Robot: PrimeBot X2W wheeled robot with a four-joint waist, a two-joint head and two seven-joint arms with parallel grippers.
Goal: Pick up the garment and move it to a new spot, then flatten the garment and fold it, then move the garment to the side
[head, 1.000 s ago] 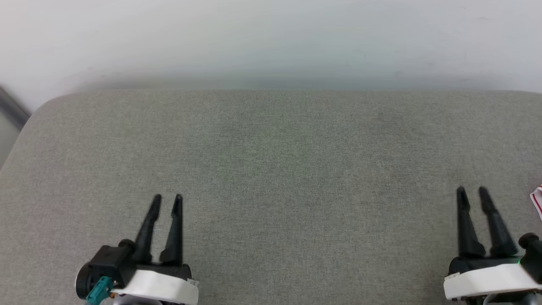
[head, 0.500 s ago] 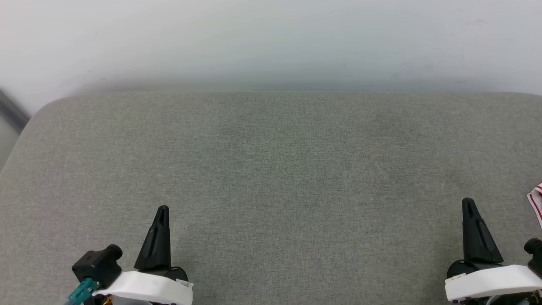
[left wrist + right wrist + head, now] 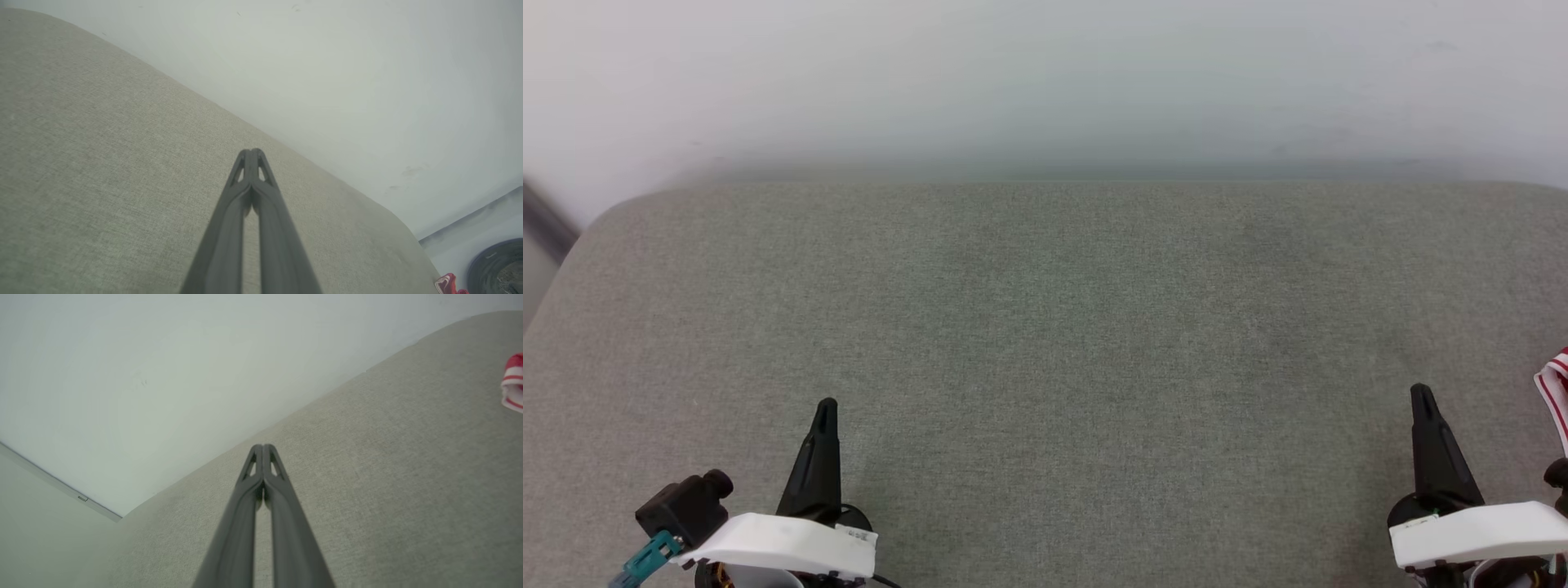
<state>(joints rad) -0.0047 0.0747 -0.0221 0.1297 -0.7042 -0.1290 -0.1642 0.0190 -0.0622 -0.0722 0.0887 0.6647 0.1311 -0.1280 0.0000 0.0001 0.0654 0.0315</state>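
Head view: left jaws at 7 o'clock, right jaws at 5, over a grey cushion (image 3: 1045,327). The garment (image 3: 1553,400) peeks in just past 3 o'clock.

Left wrist view: the jaws are closed, tips touching. Garment (image 3: 447,283) at 4 o'clock.

Right wrist view: jaws closed, gripping nothing. Garment (image 3: 514,381) near 3 o'clock on the cushion.

Garment (image 3: 1555,394) on cushion (image 3: 1045,343), far right (wall (image 3: 1045,82) behind).

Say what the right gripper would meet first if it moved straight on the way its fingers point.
Probably nothing soon: the shut right gripper points low across the grey cushion toward the white wall, likely its first contact, though depth is unclear. The shirt lies off to its right.
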